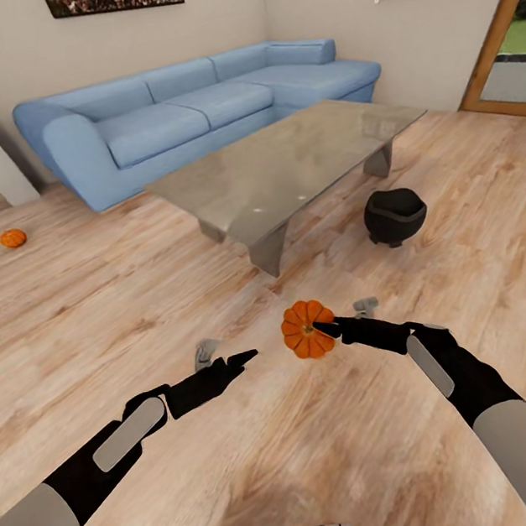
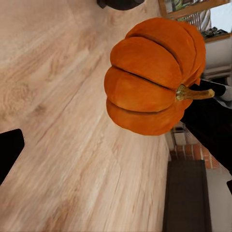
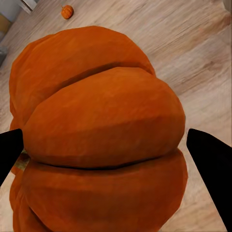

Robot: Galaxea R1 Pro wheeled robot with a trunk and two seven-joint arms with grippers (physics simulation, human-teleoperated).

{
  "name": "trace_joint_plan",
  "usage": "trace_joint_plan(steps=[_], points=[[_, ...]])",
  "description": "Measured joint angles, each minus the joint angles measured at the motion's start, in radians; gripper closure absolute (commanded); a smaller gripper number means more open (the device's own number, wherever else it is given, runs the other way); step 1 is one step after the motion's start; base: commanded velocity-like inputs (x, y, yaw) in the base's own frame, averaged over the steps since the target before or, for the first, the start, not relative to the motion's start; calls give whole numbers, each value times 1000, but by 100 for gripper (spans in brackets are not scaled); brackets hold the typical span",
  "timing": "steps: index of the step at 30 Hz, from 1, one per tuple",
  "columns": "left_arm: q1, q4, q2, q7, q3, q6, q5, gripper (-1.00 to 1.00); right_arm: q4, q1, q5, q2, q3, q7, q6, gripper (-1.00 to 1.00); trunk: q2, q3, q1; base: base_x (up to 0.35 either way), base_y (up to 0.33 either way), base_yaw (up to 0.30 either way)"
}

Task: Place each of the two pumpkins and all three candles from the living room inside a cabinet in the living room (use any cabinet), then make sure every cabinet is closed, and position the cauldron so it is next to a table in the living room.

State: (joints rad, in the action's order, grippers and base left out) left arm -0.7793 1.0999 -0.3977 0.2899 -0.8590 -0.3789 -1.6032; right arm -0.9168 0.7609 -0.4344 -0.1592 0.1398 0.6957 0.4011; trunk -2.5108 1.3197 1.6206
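A pale wood-plank floor (image 1: pixel 133 300) carries the things; on it stand a blue corner sofa (image 1: pixel 188 109), a glass-topped worktop (image 1: pixel 298 160) on grey slab legs, and a black cauldron (image 1: pixel 394 215) just beside the worktop's near end; a small orange pumpkin (image 1: pixel 13 238) lies well apart at the left

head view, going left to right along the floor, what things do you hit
far pumpkin → left gripper → held pumpkin → right gripper → cauldron
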Motion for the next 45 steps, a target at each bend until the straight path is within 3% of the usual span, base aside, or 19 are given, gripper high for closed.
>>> trace_joint_plan(steps=[45], points=[[0, -5, 8, -1, 0, 2, -3, -100, 3, 0, 1, 6, 0, -12, -1, 100, 10, -174, -20, 0, 0, 289]])
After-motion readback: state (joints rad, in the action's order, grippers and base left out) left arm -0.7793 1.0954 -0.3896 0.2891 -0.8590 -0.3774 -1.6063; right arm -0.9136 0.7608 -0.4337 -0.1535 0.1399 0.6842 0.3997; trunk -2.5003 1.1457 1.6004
